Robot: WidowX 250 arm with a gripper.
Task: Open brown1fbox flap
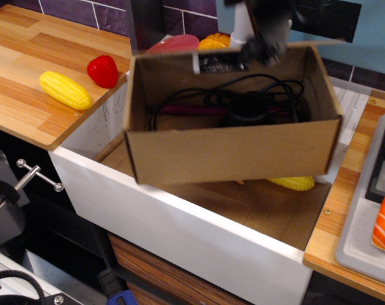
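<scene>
The brown1fbox [230,152] hangs tilted above the white sink [180,222], its open top facing me. Black cables and a round black object [249,111] lie inside. The flap [221,62] is raised at the box's far top edge and shows almost edge-on, with only a thin dark strip of its print visible. My gripper [263,46] is blurred at the top of the view, at that far edge, shut on the flap. Its upper part is cut off by the frame.
A toy corn [65,89] and red strawberry [103,70] lie on the wooden counter at left. A red plate [173,44] and orange pumpkin [213,42] sit behind the box. A yellow item [293,183] lies in the sink. Salmon sushi [384,223] is at right.
</scene>
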